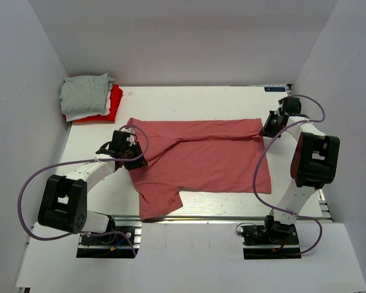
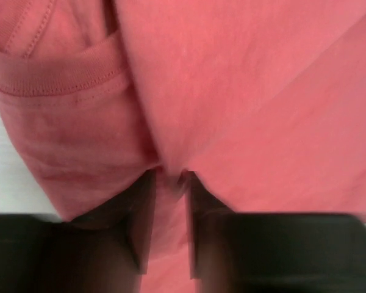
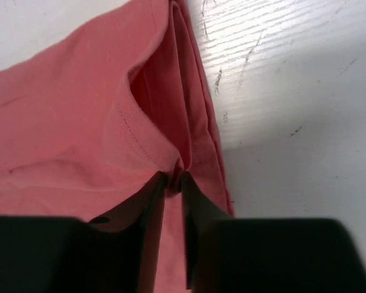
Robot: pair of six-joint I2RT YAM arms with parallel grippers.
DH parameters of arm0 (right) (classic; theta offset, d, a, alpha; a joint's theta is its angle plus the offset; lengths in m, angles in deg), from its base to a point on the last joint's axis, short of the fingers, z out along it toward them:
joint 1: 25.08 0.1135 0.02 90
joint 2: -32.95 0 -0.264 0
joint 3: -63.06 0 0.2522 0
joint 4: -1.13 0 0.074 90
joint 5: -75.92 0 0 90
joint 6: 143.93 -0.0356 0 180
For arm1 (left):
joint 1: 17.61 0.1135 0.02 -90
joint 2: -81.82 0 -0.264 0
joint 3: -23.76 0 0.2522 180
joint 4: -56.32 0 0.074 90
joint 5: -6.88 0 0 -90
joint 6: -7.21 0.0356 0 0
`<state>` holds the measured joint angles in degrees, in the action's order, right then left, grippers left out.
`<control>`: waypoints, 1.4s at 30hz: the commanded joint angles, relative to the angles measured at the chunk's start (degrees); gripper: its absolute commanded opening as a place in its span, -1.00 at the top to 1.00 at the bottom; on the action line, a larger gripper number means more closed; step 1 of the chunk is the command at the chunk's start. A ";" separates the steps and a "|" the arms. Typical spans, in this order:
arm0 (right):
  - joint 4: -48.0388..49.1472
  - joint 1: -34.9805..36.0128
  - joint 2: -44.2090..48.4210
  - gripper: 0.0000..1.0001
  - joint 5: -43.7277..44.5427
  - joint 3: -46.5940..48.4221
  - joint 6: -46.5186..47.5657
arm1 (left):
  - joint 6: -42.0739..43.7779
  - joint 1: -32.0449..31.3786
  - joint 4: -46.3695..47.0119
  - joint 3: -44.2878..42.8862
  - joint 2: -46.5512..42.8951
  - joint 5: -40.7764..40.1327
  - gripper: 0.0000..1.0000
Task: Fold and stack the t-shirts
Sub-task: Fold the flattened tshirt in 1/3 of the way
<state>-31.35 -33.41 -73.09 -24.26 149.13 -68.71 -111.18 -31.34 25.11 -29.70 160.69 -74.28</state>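
White is the desk [image 1: 189, 97], and a pink t-shirt [image 1: 201, 160] lies spread across the middle of it. The shirt's far part is folded over toward the near side, and one sleeve trails off its near left corner toward the arm bases.

Beyond the pink t-shirt's far left corner, well apart from it, sits a small pile against the back wall. A grey t-shirt [image 1: 84, 93] is on top, a sliver of a white t-shirt [image 1: 88, 114] shows under it, and a red t-shirt [image 1: 114, 101] is at the bottom.

The left gripper [image 2: 169, 174] is at the pink t-shirt's left edge, by the ribbed neckband. Its dark fingers [image 2: 140, 213] are partly open, with a ridge of pink cloth loose between them.

The right gripper [image 3: 172, 177] is at the pink t-shirt's far right corner. It is clamped on the layered cloth edge there, next to bare, scuffed desk.
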 commanded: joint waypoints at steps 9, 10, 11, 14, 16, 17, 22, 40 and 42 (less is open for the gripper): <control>-0.18 -0.54 6.72 -0.81 2.01 2.74 -0.07 | 4.29 -0.33 -15.68 -13.81 -1.97 -3.13 -1.00; 0.00 -0.36 7.33 -0.81 0.61 3.01 -0.07 | 4.82 -0.33 -15.68 -14.87 -1.97 -3.13 -1.00; 0.61 -0.28 7.34 -0.81 -1.67 3.53 0.11 | 5.78 -0.33 -14.38 -16.70 -1.97 -3.13 -1.00; 3.51 0.51 6.46 -0.81 -9.04 3.45 -0.59 | 6.41 -0.33 -8.58 -20.49 2.75 -2.00 -1.00; 4.91 1.13 4.98 -0.81 -11.96 3.71 -1.12 | 6.41 -0.33 -4.63 -22.60 6.71 1.08 -1.00; 4.92 1.39 3.49 -0.81 -13.71 4.32 -1.30 | 6.41 0.37 -3.48 -24.79 8.91 1.96 -1.00; 4.75 3.24 -2.76 -0.81 -16.02 7.93 -2.70 | 5.00 1.17 -0.38 -32.87 23.13 5.31 -1.00; 4.14 2.89 -16.47 -0.81 -11.36 11.44 -6.92 | 4.64 5.12 3.04 -44.48 44.51 8.20 -1.00; 2.47 2.98 -18.49 -0.81 -10.75 15.92 -7.10 | 5.88 5.12 2.17 -51.91 49.59 8.73 -1.00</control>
<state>-26.87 -30.46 -87.69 -38.05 161.15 -75.84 -107.35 -26.40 27.21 -75.60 203.45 -68.09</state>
